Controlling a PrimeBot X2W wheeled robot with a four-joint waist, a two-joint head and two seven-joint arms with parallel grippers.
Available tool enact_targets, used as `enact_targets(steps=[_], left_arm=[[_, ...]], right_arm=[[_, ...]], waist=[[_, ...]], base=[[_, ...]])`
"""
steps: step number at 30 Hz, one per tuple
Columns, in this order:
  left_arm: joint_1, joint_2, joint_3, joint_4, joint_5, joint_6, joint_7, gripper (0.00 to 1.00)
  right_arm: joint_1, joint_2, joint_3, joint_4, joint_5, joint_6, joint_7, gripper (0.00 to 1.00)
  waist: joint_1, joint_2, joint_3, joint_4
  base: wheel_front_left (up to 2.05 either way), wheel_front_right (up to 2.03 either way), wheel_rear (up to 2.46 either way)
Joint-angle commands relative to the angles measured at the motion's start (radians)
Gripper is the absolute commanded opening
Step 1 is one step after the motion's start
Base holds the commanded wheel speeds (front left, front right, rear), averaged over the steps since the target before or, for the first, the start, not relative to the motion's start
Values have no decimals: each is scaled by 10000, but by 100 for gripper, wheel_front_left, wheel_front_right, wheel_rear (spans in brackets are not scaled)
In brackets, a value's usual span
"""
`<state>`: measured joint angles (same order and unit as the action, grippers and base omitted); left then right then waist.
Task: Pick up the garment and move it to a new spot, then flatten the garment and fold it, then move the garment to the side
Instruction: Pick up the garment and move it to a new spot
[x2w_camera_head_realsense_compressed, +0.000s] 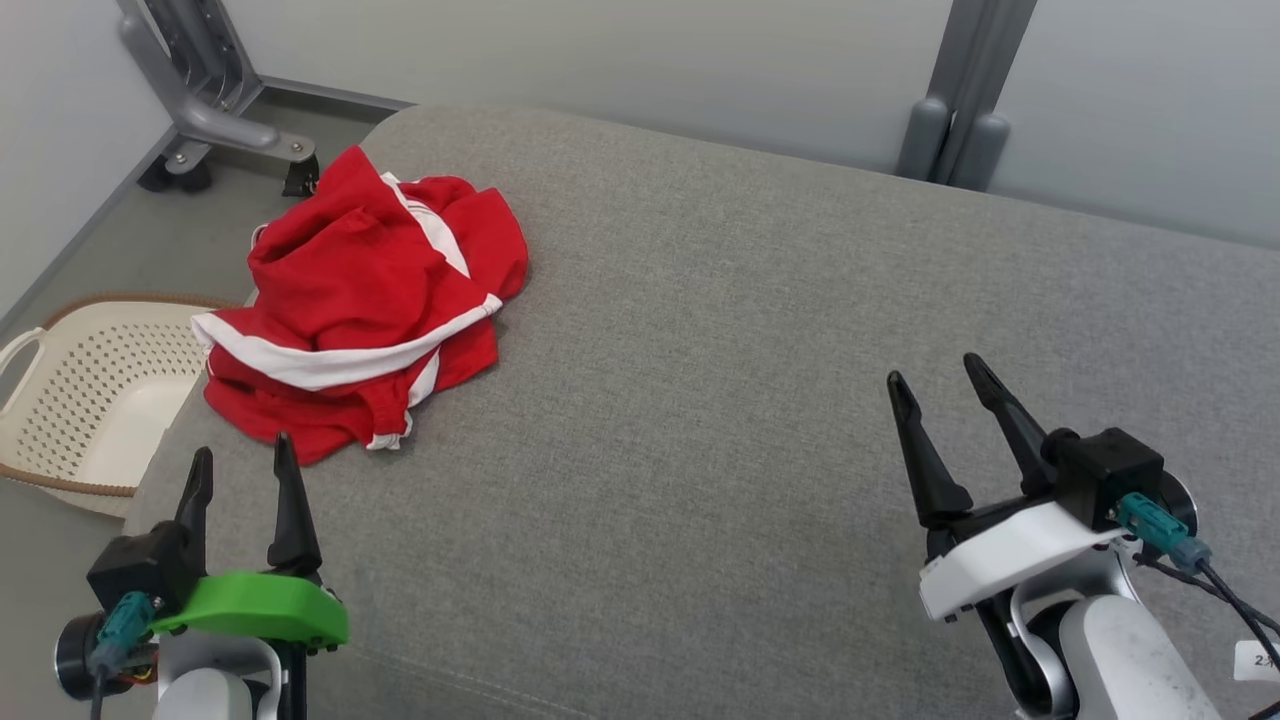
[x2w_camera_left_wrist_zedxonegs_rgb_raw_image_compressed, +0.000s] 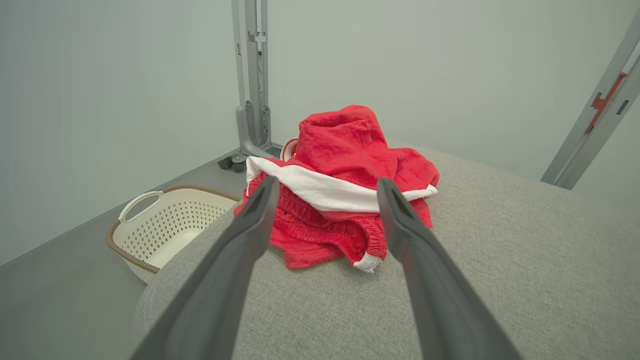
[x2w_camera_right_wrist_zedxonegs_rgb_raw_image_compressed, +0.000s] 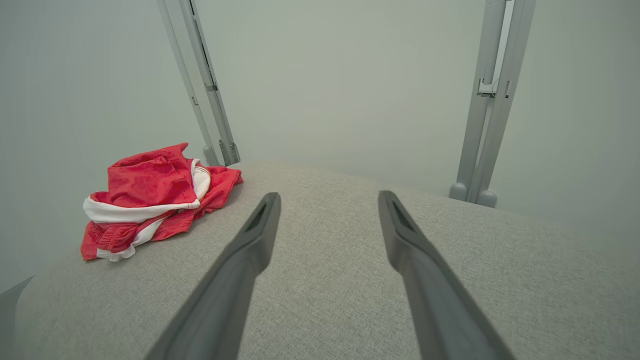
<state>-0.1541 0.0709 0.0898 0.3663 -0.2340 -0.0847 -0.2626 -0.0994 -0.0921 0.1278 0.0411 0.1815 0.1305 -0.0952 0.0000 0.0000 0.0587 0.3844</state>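
A crumpled red garment (x2w_camera_head_realsense_compressed: 360, 300) with white stripes lies in a heap at the far left of the grey padded surface (x2w_camera_head_realsense_compressed: 750, 400). My left gripper (x2w_camera_head_realsense_compressed: 243, 465) stands open just short of the heap's near edge, not touching it. In the left wrist view the garment (x2w_camera_left_wrist_zedxonegs_rgb_raw_image_compressed: 345, 200) sits straight ahead between my open fingers (x2w_camera_left_wrist_zedxonegs_rgb_raw_image_compressed: 250, 225). My right gripper (x2w_camera_head_realsense_compressed: 935, 385) stands open at the near right, far from the cloth, with nothing between its fingers. The right wrist view shows the garment (x2w_camera_right_wrist_zedxonegs_rgb_raw_image_compressed: 150, 200) off to the left, beyond my right gripper (x2w_camera_right_wrist_zedxonegs_rgb_raw_image_compressed: 327, 197).
A cream perforated laundry basket (x2w_camera_head_realsense_compressed: 90, 390) stands on the floor left of the surface, below its edge. Grey metal frame posts (x2w_camera_head_realsense_compressed: 960, 110) and a wheeled frame foot (x2w_camera_head_realsense_compressed: 220, 120) stand behind, against pale walls. Bare grey padding spreads across the middle and right.
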Motion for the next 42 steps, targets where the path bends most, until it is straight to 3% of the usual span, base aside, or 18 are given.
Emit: enact_targets(steps=[1,7,16,27,29,36,42], left_arm=[[-362,-41,24,146,-133,-63,-28,100],[-1638,64,11,1308,-816,-294,236,100],[-4323,746,-145,4583,-2312,-469,1289,100],[-5544,1597,-1186,6561,-4301,-466,1859,100],[-5573,1719,-1408,6587,-4405,-467,1488,0],[-5364,2333,-1837,6582,-4020,-463,108,0],[-4755,2834,-1559,5268,-3168,53,-27,0]], right_arm=[[-207,-97,16,-102,-64,4,64,100],[-721,-288,-65,-547,-183,4,368,100],[-1626,-600,-286,-1250,-455,4,753,100],[-1846,-674,-297,-1258,-485,4,788,100],[-1865,-703,-289,-1221,-496,4,785,100],[-1524,-693,-298,-1137,-428,4,669,100],[-1134,-578,-252,-1006,-304,4,528,100]], waist=[[0,0,384,-16],[0,0,1422,-371],[0,0,3144,-1002],[0,0,3581,-1171],[0,0,3483,-1116],[0,0,2765,-972],[0,0,1814,-1009]], base=[[0,0,0],[0,0,0],[0,0,0],[0,0,0],[0,0,0],[0,0,0],[0,0,0]])
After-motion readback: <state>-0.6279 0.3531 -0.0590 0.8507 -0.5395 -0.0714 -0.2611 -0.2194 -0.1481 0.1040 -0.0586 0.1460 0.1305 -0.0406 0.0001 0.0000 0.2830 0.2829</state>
